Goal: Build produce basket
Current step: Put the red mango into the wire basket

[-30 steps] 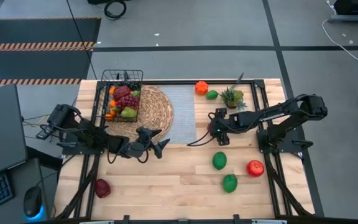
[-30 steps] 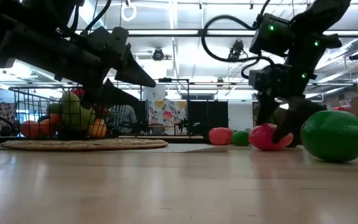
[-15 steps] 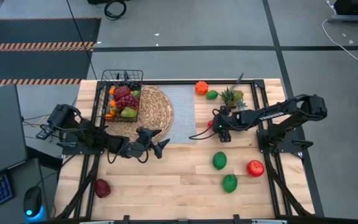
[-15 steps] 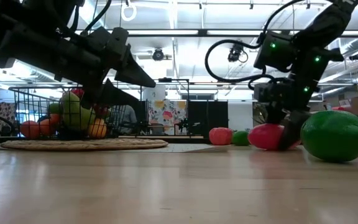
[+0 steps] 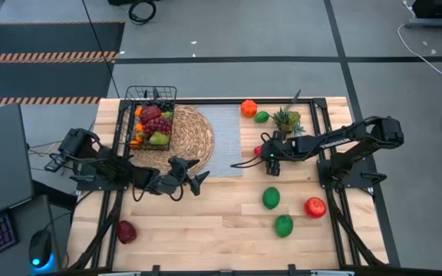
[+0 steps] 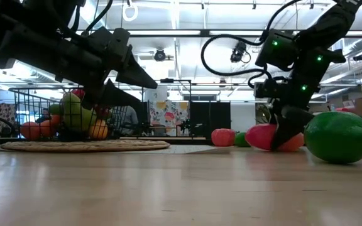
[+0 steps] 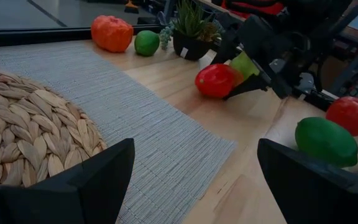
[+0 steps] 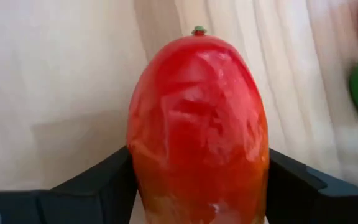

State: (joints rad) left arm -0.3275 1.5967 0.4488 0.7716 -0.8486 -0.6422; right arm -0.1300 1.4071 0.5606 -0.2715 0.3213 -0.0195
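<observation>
Right gripper (image 5: 265, 152) is sitting just off the grey placemat's (image 5: 225, 138) right edge, jaws closing on the red-orange mango (image 8: 197, 124), fingers (image 8: 95, 183) flanking it on both sides. Left gripper (image 5: 199, 182) is hovering off the placemat's lower-left corner, jaws wide and holding nothing. Basket (image 5: 150, 116) is sitting on the straw mat (image 5: 186, 138) left of the placemat, loaded with produce; 2 limes (image 5: 271, 198) and 1 apple (image 5: 315, 207) are lying below-right of the placemat.

- We see a pale wooden table (image 5: 206, 222).
- On it directly — a grey mat (image 5: 225, 138) at 12 o'clock, a potted plant (image 5: 286, 119) at 1, green limes (image 5: 271, 198) at 4, a dark red apple (image 5: 126, 231) at 8.
</observation>
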